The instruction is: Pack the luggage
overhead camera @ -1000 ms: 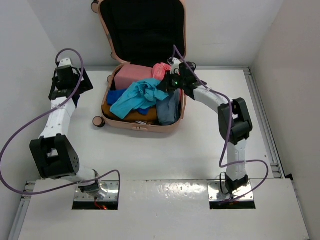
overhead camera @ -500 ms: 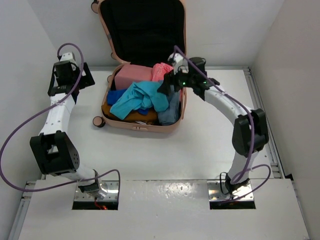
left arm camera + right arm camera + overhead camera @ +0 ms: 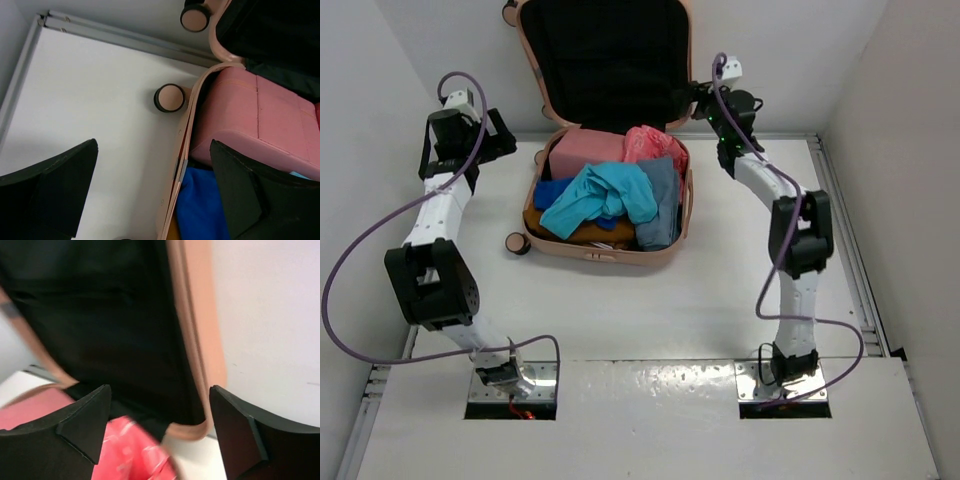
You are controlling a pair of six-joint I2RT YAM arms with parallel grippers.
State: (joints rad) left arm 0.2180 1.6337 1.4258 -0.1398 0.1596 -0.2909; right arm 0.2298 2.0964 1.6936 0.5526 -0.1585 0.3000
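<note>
The luggage [image 3: 605,256], a salmon-pink hard-shell suitcase, lies open at the back of the table with its black-lined lid [image 3: 605,60] propped against the wall. Its base holds a pink pouch [image 3: 585,152], a red garment [image 3: 650,145], a teal shirt [image 3: 605,192] and more clothes. My left gripper [image 3: 488,135] hovers open left of the case; in its wrist view the left gripper [image 3: 152,200] straddles the luggage rim [image 3: 187,135] beside the pouch [image 3: 255,115]. My right gripper [image 3: 695,105] is open and empty by the lid's right edge [image 3: 200,340], above the red garment [image 3: 135,450].
Suitcase wheels stick out at the left front [image 3: 518,243] and by the hinge [image 3: 170,98]. White walls close in on the left, back and right. A metal rail [image 3: 840,220] runs along the table's right edge. Purple cables [image 3: 360,270] loop from both arms.
My right gripper opened and lifted back and right, from over the packed clothes to beside the lid, leaving the red garment in the case. The left arm rose slightly.
</note>
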